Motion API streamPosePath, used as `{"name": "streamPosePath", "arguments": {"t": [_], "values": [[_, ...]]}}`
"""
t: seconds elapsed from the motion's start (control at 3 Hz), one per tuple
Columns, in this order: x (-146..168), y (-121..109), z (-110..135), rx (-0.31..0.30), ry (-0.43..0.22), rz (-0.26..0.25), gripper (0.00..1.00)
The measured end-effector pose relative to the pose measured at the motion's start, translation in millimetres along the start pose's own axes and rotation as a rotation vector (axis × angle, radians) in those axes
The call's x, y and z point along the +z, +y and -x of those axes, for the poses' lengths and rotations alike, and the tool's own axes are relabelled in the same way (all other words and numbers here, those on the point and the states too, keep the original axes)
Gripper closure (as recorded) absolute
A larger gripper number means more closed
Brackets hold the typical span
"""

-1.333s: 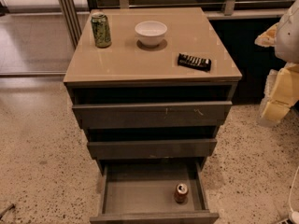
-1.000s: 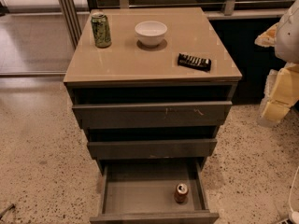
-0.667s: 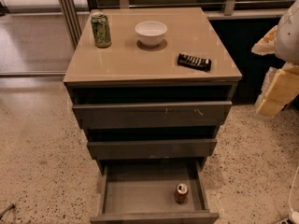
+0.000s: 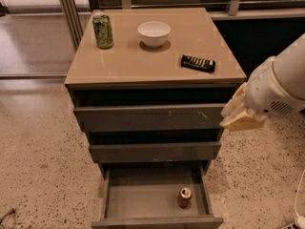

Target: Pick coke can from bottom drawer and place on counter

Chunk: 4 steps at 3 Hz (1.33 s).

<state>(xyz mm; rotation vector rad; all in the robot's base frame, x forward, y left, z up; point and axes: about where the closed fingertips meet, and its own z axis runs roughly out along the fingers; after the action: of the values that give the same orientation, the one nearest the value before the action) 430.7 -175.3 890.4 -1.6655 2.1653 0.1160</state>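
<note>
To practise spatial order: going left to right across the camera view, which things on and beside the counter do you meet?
Green can → white bowl → black flat object → pincer, right of the counter, beside the top drawer.

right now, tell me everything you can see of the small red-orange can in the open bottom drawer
The small red-orange drink can stands upright on the floor of the pulled-out grey bottom drawer, toward its front right corner. It looks like metal, with a pale silvery top. Only the drawer floor touches it; the white gripper hangs well above, off to the right.
</note>
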Motion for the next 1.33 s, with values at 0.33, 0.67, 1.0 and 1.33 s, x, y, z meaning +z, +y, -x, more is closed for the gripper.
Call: {"name": "streamPosePath", "arguments": {"t": [0.33, 0.67, 1.0, 1.33], "values": [[88, 28, 6, -0.024, -0.09, 0.085, 0.88], [103, 23, 8, -0.019, -0.107, 0.046, 1.0], [103, 23, 8, -0.019, -0.107, 0.044, 1.0], [127, 27, -16, -0.024, -0.055, 0.029, 1.0]]}}
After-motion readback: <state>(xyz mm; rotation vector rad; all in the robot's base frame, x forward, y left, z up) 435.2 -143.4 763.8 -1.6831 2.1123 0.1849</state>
